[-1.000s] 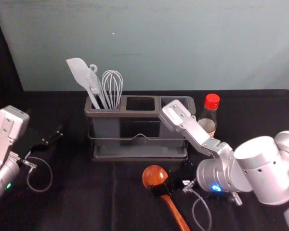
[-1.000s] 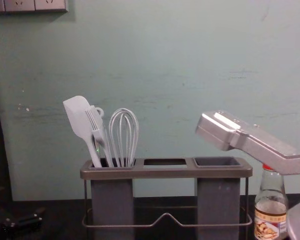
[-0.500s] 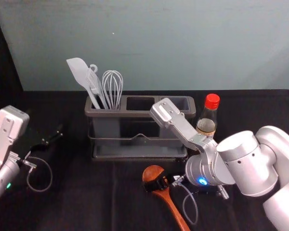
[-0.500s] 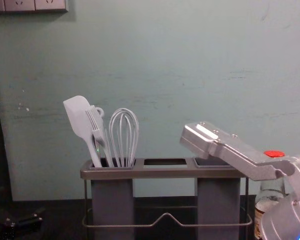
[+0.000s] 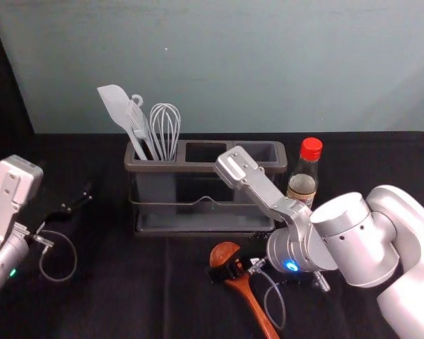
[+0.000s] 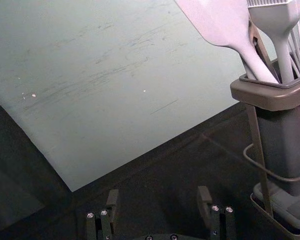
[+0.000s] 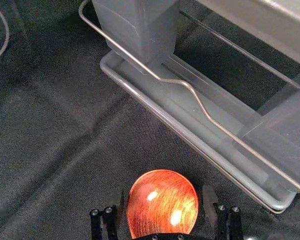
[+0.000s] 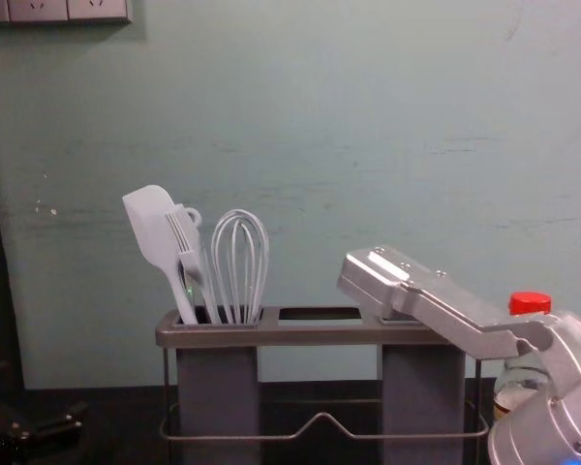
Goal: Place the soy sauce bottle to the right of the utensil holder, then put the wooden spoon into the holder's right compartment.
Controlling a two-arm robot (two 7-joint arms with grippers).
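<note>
brown and shiny, the wooden spoon (image 5: pixel 226 253) is lying between the spread fingers of the right gripper (image 7: pixel 165 192). its smooth, round bowl (image 7: pixel 162 205) may be slipping out if they are squeezing badly. the long handle (image 5: pixel 259 308) may be pulling and twisting it. just ahead of the gripper, the holder (image 5: pixel 205 167) is waiting to be bumped during lifting. ahead and right, the soy sauce bottle (image 5: pixel 303 176) is standing near the arm (image 5: pixel 297 247), risking a knock. far left, the left gripper (image 6: pixel 158 192) is resting, fingers apart.
</note>
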